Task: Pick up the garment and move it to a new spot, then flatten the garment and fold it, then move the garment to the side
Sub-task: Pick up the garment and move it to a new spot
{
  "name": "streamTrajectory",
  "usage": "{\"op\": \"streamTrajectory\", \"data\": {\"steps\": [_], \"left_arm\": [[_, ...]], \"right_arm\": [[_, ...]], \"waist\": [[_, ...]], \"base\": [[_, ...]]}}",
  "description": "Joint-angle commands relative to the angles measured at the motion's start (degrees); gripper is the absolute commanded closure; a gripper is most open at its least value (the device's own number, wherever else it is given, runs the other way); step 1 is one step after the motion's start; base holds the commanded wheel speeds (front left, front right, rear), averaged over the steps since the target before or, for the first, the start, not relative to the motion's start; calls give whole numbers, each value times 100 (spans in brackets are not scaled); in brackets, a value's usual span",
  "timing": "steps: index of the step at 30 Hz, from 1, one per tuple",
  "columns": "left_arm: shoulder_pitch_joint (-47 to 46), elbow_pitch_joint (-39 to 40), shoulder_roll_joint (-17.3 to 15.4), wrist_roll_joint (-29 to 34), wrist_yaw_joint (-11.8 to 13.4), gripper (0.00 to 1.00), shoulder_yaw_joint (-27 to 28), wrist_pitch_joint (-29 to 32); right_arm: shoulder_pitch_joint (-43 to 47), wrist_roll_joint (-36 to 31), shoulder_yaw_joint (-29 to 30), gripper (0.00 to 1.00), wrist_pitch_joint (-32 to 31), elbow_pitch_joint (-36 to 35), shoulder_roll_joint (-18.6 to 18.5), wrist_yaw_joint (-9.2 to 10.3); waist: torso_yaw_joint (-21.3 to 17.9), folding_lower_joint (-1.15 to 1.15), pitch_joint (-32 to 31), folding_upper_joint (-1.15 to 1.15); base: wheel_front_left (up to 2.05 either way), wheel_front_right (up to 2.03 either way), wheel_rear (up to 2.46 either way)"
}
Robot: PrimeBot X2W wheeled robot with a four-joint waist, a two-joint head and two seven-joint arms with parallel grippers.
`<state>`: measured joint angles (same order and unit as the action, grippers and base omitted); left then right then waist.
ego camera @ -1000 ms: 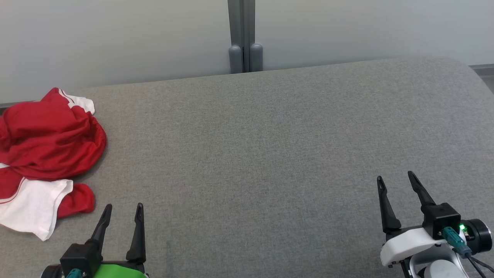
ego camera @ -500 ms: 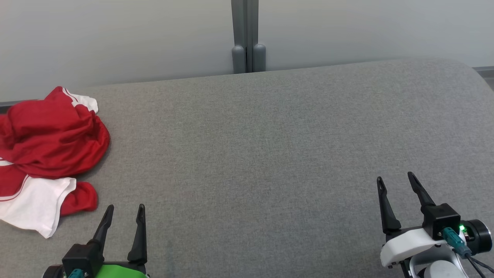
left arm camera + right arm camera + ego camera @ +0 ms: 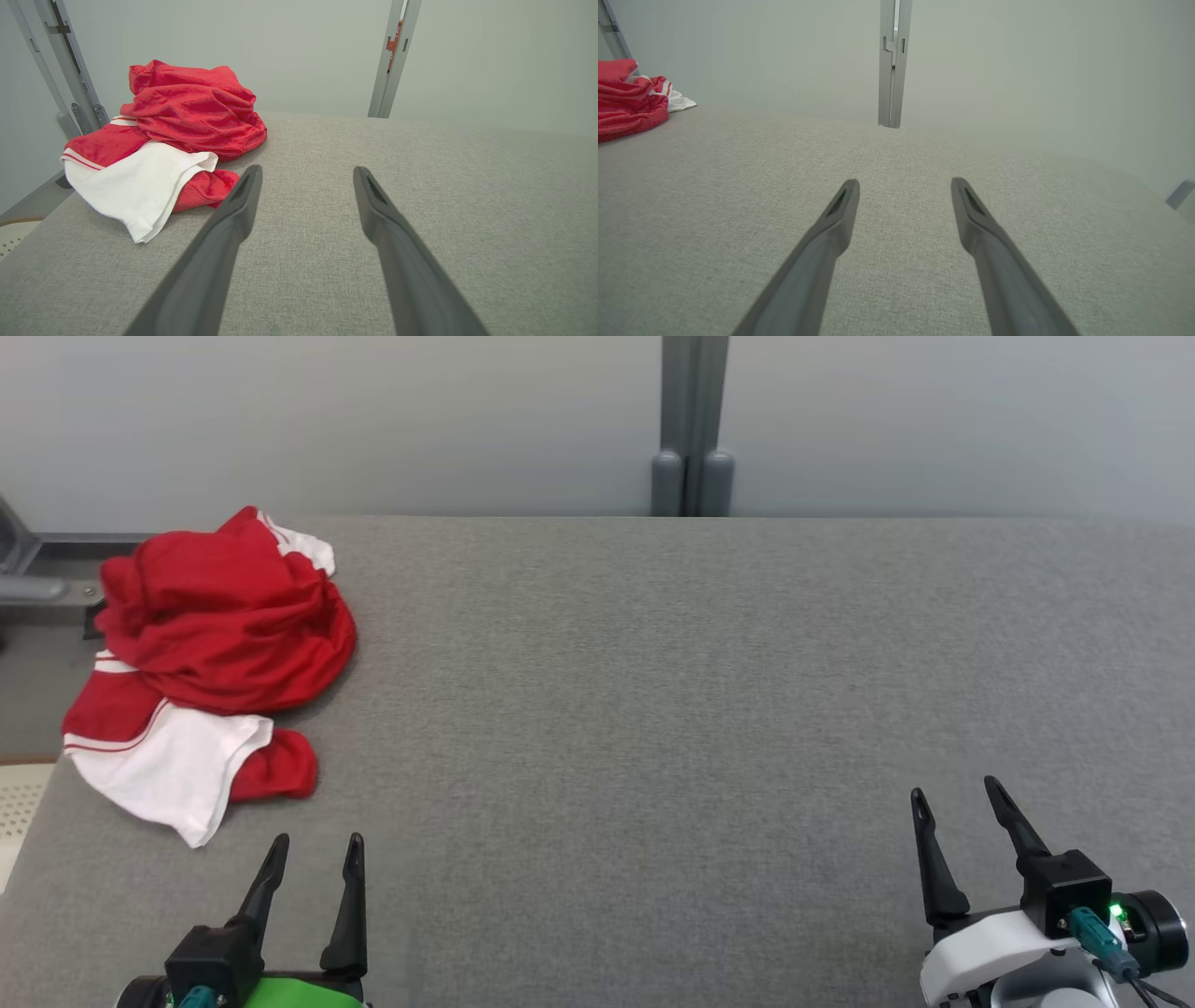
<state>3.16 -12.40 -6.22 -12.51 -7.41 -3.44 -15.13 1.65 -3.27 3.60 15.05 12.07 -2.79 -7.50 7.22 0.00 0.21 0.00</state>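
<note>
The garment (image 3: 210, 653) is a crumpled red and white heap at the far left of the grey padded table (image 3: 653, 691), close to the left edge. In the left wrist view the garment (image 3: 177, 126) lies ahead and to the left of the fingers. My left gripper (image 3: 316, 845) stands open near the front edge, just below the garment's white flap, not touching it. My right gripper (image 3: 954, 793) stands open at the front right, far from the garment. In the right wrist view the garment (image 3: 630, 102) is at the far left, beyond the open right gripper (image 3: 905, 184).
A pale wall with a grey vertical post (image 3: 693, 429) runs behind the table. A grey metal frame (image 3: 37, 579) and a strip of floor lie past the table's left edge. The table's left edge is close to the garment.
The head camera has turned to the left, so the whole scene has shifted right in view and the table's left edge has come in. The garment has kept its place, but both grippers have moved a little to the left over the table.
</note>
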Motion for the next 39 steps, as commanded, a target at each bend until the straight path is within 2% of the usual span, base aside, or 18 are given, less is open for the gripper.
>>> {"op": "streamTrajectory", "data": {"steps": [1, 4, 8, 13, 18, 24, 28, 31, 39], "left_arm": [[41, -10, -14, 46, -15, 0, 34, -3], [130, -44, -23, 48, -13, 0, 74, -3], [197, -39, -5, 31, -8, 0, 178, -3], [203, -8, 19, -5, -8, 0, 246, -3], [-150, 14, 46, -195, -8, 0, 244, -3], [-1208, -358, -220, -630, -7, 0, 0, -3], [-2329, -1110, -538, -1174, -7, 0, -187, -2], [-3255, -1721, -968, -1558, -5, 0, -619, 151], [-4720, -2508, -1840, -2685, -4, 0, -1313, 778]], "right_arm": [[16, 26, -35, 0, 19, 2, -17, 2], [-77, 60, -140, 0, 19, 28, -18, 3], [-193, 115, -305, 0, 18, 90, -17, 3], [-282, 167, -500, 0, 18, 162, -23, 3], [-377, 74, -611, 0, 18, 130, -26, 5], [-859, -251, -609, 0, 18, 27, -23, 4], [-1360, -416, -689, 0, 18, -86, -23, 4], [-1673, -416, -747, 0, 18, -124, -23, 5], [-2017, -213, -911, 0, 18, -122, -20, 4]], "waist": [[658, 0, -66, 0], [1108, 0, -79, 0], [1516, 0, -85, 0], [1654, 0, -55, 0], [1419, 0, 250, 0], [922, 0, 1152, 0], [550, 0, 1984, 0], [305, 0, 2491, 0], [-80, 0, 3092, 0]], "base": [[0, 0, 0], [0, 0, 0], [0, 0, 0], [0, 0, 0], [0, 0, 0], [0, 0, 0], [0, 0, 0], [0, 0, 0], [0, 0, 0]]}}
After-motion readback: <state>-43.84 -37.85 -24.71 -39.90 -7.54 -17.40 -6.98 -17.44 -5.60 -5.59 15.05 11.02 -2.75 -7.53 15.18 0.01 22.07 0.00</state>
